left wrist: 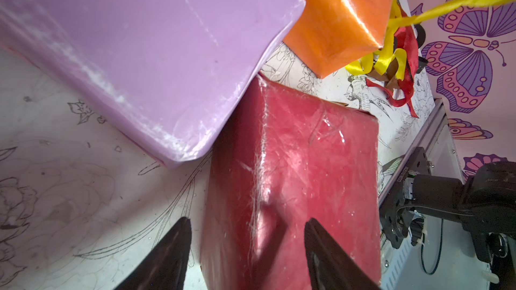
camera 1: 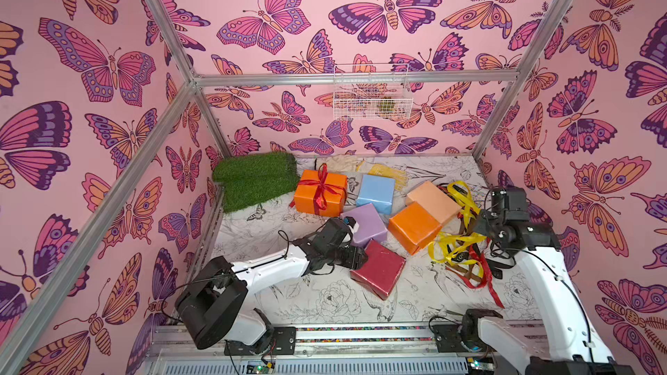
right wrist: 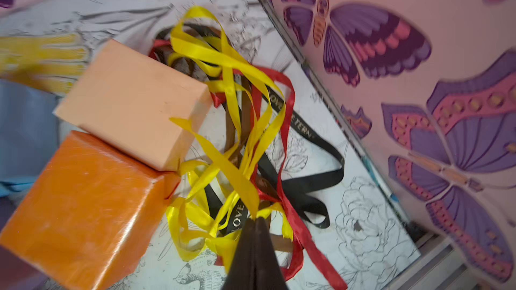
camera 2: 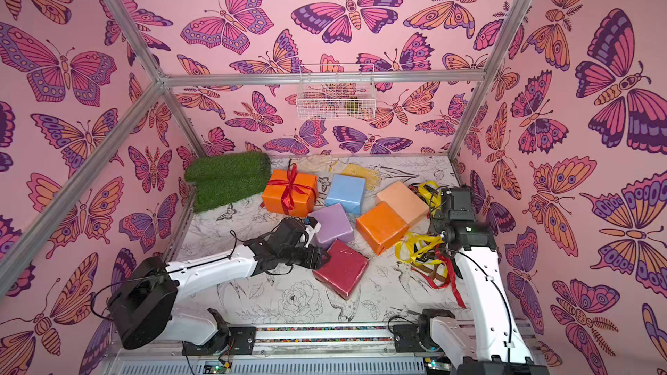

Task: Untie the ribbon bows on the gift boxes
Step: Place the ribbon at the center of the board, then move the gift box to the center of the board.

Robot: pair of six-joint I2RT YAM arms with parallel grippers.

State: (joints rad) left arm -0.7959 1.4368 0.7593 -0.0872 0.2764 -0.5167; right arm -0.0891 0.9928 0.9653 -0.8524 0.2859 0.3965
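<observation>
On the table (camera 1: pixel 426 283) lie 6 boxes (camera 1: pixel 377 272), 1 tied bow (camera 1: pixel 322 189); left fingers (left wrist: pixel 167 252) spread, right fingers (right wrist: pixel 254 249) pinch yellow ribbon (right wrist: pixel 237 171).

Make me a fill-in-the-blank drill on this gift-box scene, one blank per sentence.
1. The only tied bow, a red one, sits on the ____ gift box beside the turf mat.
2. The left gripper stands open astride an edge of the box wrapped in dark ____ paper.
3. The right gripper is shut on a ____ ribbon.
4. The black ribbon carries the printed word ____.
Missing words: orange; red; yellow; LOVE.
</observation>
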